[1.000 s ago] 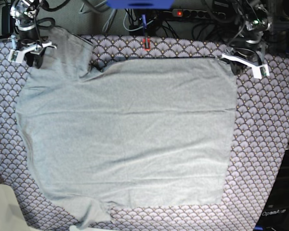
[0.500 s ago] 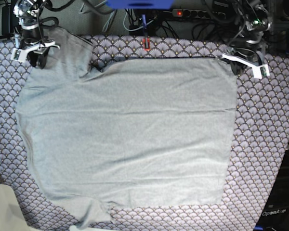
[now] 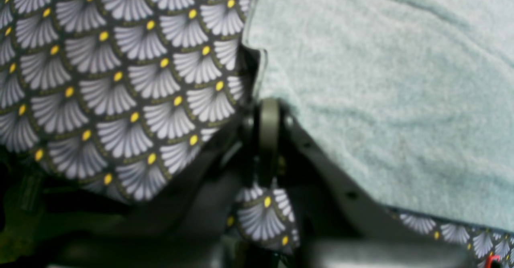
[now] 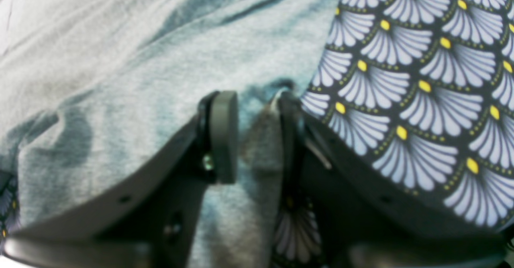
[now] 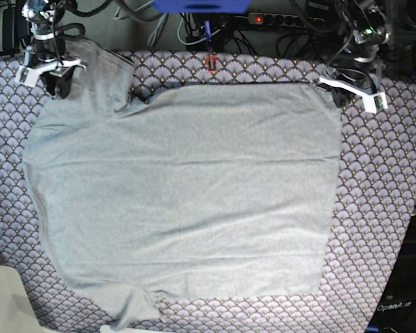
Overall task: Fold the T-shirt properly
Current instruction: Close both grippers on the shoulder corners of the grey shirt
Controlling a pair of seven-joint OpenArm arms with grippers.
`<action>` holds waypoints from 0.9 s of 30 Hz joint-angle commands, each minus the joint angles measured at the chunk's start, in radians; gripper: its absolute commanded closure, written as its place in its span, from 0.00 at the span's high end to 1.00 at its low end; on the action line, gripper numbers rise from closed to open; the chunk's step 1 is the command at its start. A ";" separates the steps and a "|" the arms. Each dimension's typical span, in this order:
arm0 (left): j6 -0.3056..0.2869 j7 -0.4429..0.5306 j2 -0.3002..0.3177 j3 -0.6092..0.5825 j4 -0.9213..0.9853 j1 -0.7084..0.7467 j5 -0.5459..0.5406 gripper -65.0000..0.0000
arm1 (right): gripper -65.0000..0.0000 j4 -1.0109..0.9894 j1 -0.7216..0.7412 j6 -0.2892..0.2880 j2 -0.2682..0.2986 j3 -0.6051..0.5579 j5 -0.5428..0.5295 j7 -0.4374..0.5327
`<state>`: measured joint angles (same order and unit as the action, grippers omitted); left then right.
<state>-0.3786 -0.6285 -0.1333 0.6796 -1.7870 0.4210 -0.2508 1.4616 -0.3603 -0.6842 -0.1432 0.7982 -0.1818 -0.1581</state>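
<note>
My left pincer (image 3: 268,111) is clenched on the corner of the T-shirt (image 5: 187,187); in the left wrist view the two fingers meet at the frame's centre with the grey knit edge pinched right at their tips, and the shirt fills the upper right of that frame. In the base view this pincer (image 5: 347,89) sits at the upper right, at the shirt's far right corner.

My right pincer (image 4: 253,111) stands part open, its jaws astride a raised ridge of the shirt's cloth (image 4: 120,79); one finger (image 4: 223,135) presses on the grey fabric, the other sits at the shirt's edge where the patterned cloth begins. Whether the pads already bite the fabric I cannot tell. In the base view it (image 5: 52,73) is at the upper left, on the sleeve.

The T-shirt lies spread flat across the middle of the frame, with small wrinkles, on the scallop-patterned table cloth (image 5: 381,208), which shows all round it.
</note>
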 commanded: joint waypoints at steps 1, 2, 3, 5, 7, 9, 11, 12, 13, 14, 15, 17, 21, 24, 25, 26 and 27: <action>-0.006 0.022 0.004 0.002 -0.020 0.002 -0.011 0.00 | 0.17 0.000 0.000 -0.014 0.006 0.000 0.035 -0.088; -0.006 0.022 0.004 0.001 -0.020 0.002 -0.011 0.00 | 0.13 -0.003 0.010 -0.014 0.006 0.000 0.037 -0.102; -0.006 0.022 0.004 0.001 -0.020 0.003 -0.012 0.00 | 0.07 -0.003 0.017 -0.014 0.009 0.000 0.038 -0.125; -0.006 0.022 0.004 0.002 -0.020 0.003 -0.012 0.00 | 0.00 -0.002 0.028 -0.014 0.018 -0.001 0.040 -0.168; -0.006 0.022 0.004 0.001 -0.020 0.003 -0.017 0.00 | 0.00 0.000 0.033 -0.014 0.035 -0.001 0.038 -0.205; -0.006 0.022 0.004 0.002 -0.020 0.003 -0.017 0.00 | 0.00 0.001 0.033 -0.014 0.047 -0.001 0.037 -0.209; -0.006 0.022 0.004 0.004 -0.020 0.003 -0.017 0.00 | 0.00 0.001 0.040 -0.014 0.066 0.000 0.037 -0.211; -0.006 0.022 0.004 0.004 -0.020 0.003 -0.017 0.00 | 0.00 0.001 0.047 -0.014 0.073 0.002 0.037 -0.214; -0.006 0.022 0.004 0.002 -0.020 0.003 -0.017 0.00 | 0.00 0.001 0.048 -0.014 0.076 0.013 0.037 -0.219; -0.006 0.022 0.004 0.002 -0.020 0.003 -0.017 0.00 | 0.00 0.001 0.051 -0.014 0.078 0.030 0.037 -0.219; -0.006 0.022 0.004 0.002 -0.020 0.003 -0.018 0.00 | 0.00 0.001 0.053 -0.014 0.078 0.043 0.038 -0.220; -0.006 0.022 0.004 0.004 -0.020 0.003 -0.018 0.00 | 0.00 0.000 0.050 -0.014 0.078 0.059 0.040 -0.220; -0.006 0.022 0.004 0.002 -0.018 0.003 -0.018 0.00 | 0.00 0.000 0.025 -0.014 0.078 0.060 0.041 -0.220; -0.006 0.022 0.004 0.001 -0.018 0.002 -0.018 0.00 | 0.00 0.000 0.000 -0.014 0.078 0.059 0.041 -0.220; -0.006 0.022 0.004 0.001 -0.018 0.002 -0.018 0.00 | 0.00 0.000 -0.013 -0.014 0.080 0.059 0.040 -0.215; -0.006 0.022 0.004 0.001 -0.018 0.000 -0.018 0.00 | 0.00 0.000 -0.023 -0.014 0.080 0.059 0.040 -0.211; -0.006 0.022 0.004 0.001 -0.018 0.000 -0.018 0.00 | 0.00 0.000 -0.023 -0.014 0.080 0.060 0.037 -0.209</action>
<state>-0.3782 -0.6285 -0.1333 0.6788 -1.7870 0.4210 -0.2550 1.4635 -0.3687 -0.7113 -0.0666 0.8524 -0.2024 -0.2905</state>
